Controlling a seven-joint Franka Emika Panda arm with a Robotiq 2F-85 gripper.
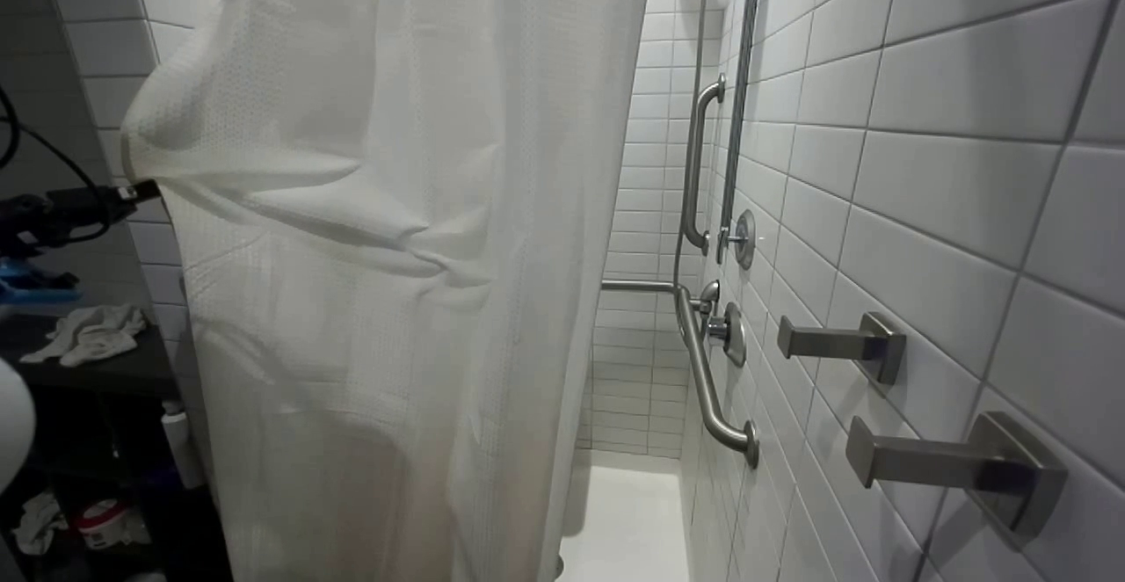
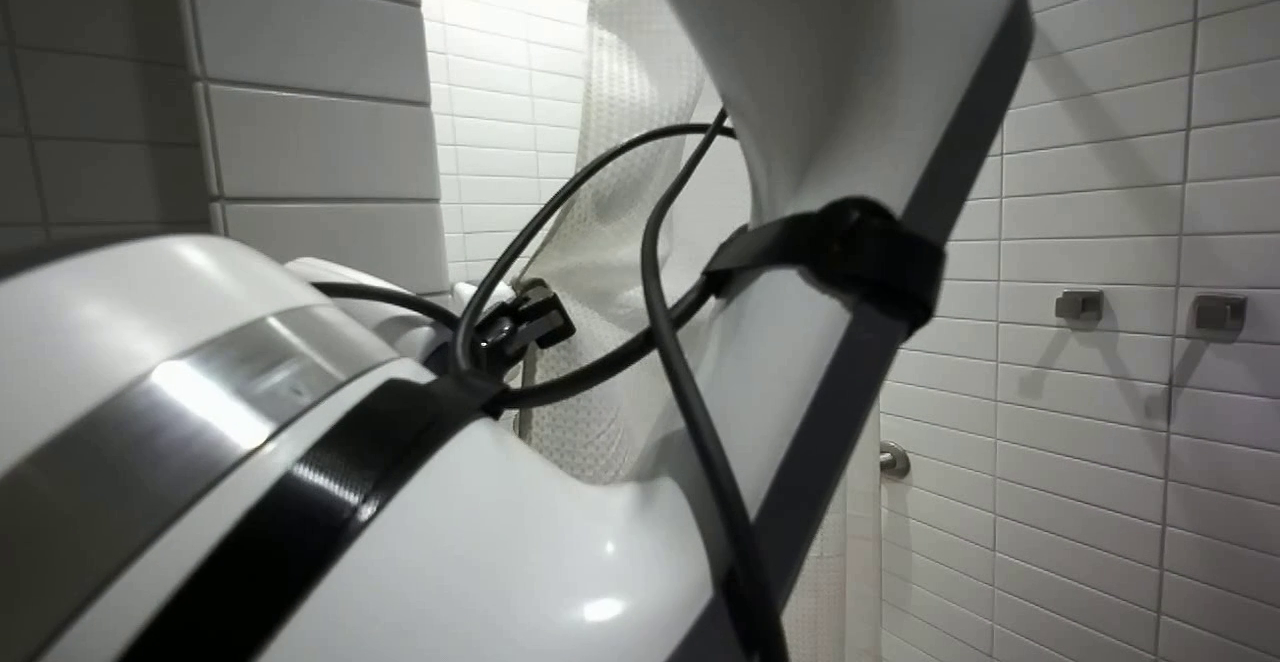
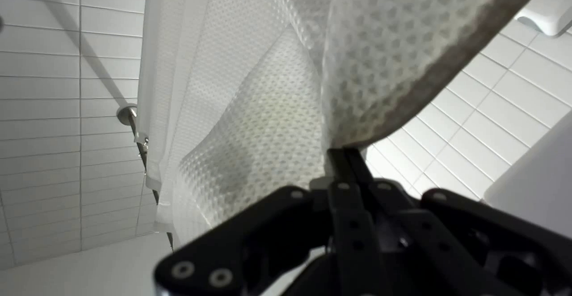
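Robot arm [image 2: 490,532] fills the near left in an exterior view and blanks out much behind it; any contact back there goes unseen from that angle. Next over: slack cable [image 2: 585,380] looping free of the arm. Big swing and a loop could hook the shower curtain [image 1: 439,345]. End effector [image 3: 347,159]: jaws pressed together, only the tips nipping the curtain's free edge. Shallow bite, nearly all the cloth outside it, so I'd expect a hard tug or a wrist twist to strip it out. Curtain itself hangs in a sheet right of the grip, creases running from the pinch toward its middle. My read: pull goes into the curtain rod [image 3: 156,197] up top; too much and the top binds or the hem rips. Far right, grab bar [image 1: 700,380], then wall hooks [image 1: 945,459] jutting out; loose cloth dragged that way could hang up on either.
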